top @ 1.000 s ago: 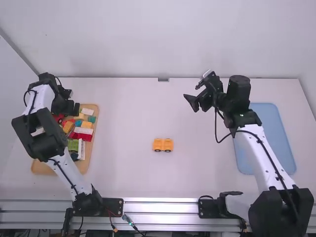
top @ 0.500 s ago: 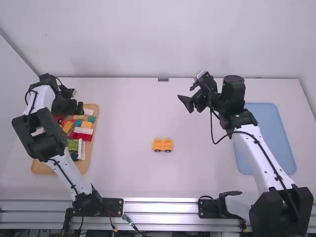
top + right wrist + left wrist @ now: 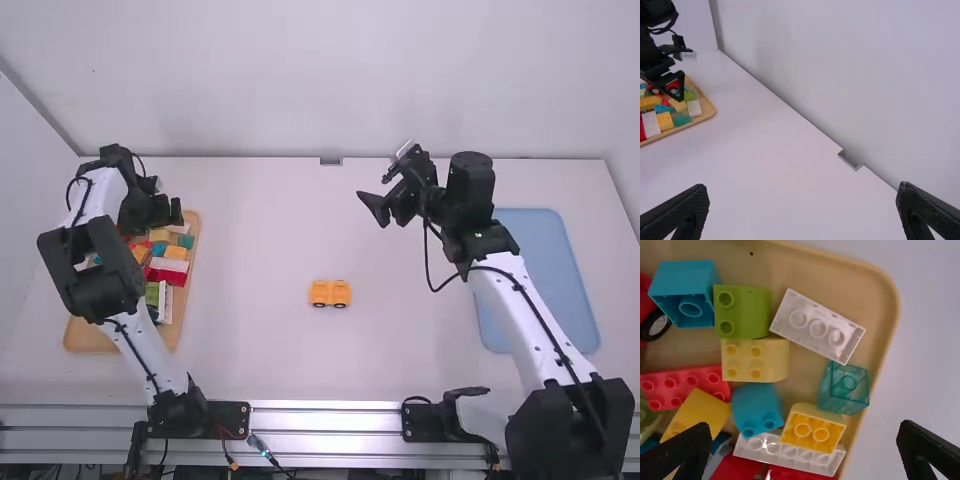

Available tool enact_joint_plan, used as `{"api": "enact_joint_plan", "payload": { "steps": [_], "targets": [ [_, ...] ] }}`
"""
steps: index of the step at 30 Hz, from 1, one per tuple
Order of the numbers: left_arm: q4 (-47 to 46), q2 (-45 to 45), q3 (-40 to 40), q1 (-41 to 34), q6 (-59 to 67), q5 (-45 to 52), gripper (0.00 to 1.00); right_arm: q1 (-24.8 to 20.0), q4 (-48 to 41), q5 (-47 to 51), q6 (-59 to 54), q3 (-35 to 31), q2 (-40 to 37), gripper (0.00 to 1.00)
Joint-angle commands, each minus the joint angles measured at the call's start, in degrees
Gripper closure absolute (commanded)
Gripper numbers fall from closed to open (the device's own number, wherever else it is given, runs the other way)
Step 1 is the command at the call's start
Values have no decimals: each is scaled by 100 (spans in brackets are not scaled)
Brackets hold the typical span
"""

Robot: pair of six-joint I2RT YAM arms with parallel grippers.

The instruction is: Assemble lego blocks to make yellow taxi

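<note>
Nearest the observer, the yellow wheeled taxi base [image 3: 330, 293] stands mid-table. Farther, the left gripper [image 3: 805, 440], spread and empty, overhangs the block tray [image 3: 88, 338]; square alignment to one yellow brick [image 3: 815, 412] should spare neighbours. The right gripper [image 3: 802, 200] is likewise open.

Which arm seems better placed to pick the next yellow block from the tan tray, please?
Left, I'd say: the left arm has its open jaws above the tan tray and its yellow blocks, whereas the right arm holds its open jaws far from them.
</note>
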Motion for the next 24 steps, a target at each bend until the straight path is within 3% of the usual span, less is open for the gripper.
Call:
{"api": "enact_joint_plan", "payload": {
  "steps": [1,10,18,22,24],
  "targets": [
    [20,-216,166,-227,-892,-584,1,15,-2,-35,15,162,-92,1],
    [212,-216,282,-621,-997,-1261,1,11,-7,-39,17,162,-92,1],
    [-415,-216,872,-758,-1158,-953,0,11,-260,184,17,160,-92,1],
    [-651,-216,874,-758,-2011,-953,5,11,-308,577,17,160,-92,1],
    [-675,-216,745,-756,-2782,-951,13,11,-306,883,15,160,-92,1]
  ]
}}
